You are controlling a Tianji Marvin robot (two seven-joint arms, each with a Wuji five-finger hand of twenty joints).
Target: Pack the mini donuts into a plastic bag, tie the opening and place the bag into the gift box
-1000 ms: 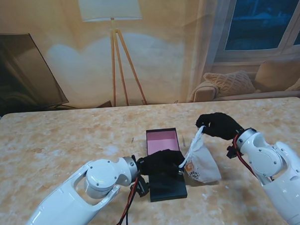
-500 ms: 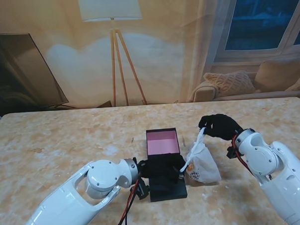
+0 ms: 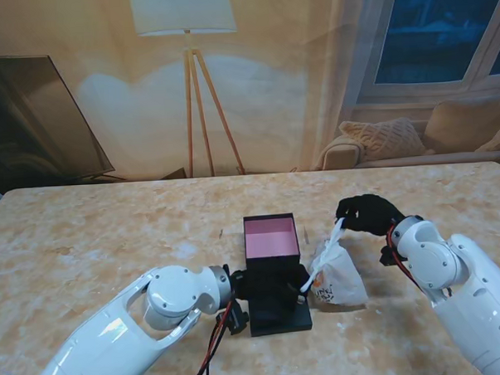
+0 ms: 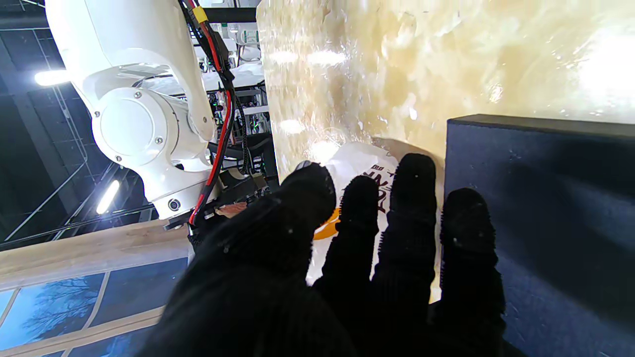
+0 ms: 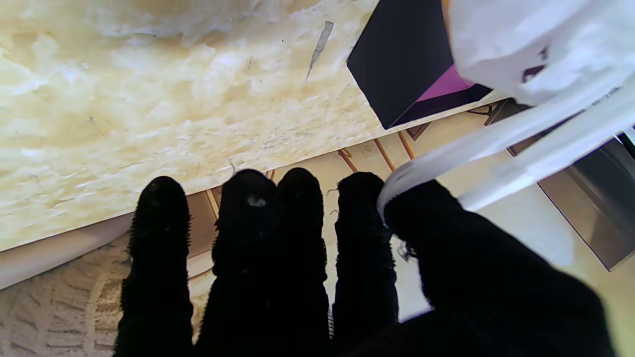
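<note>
A white plastic bag point(image 3: 338, 277) with orange print rests on the table to the right of the black box lid point(image 3: 280, 312). My right hand point(image 3: 367, 213) is beyond the bag, thumb and fingers shut on one handle strip point(image 5: 476, 144), which runs taut up from the bag's neck. My left hand point(image 3: 267, 282) lies over the lid and pinches the other strip point(image 3: 307, 281) at the bag's left. In the left wrist view its fingers point(image 4: 412, 198) point at the bag point(image 4: 359, 161). The open gift box point(image 3: 270, 236) with its pink inside stands just beyond the lid. No donuts show.
The marble table's far edge point(image 3: 249, 177) runs under the backdrop. Red and black cables point(image 3: 217, 342) hang from my left forearm near the lid. The box's black corner point(image 5: 397, 64) shows in the right wrist view.
My right hand has come down and nearer to me with its handle, and the bag has sunk lower. My left hand has drawn back slightly towards me over the lid.
</note>
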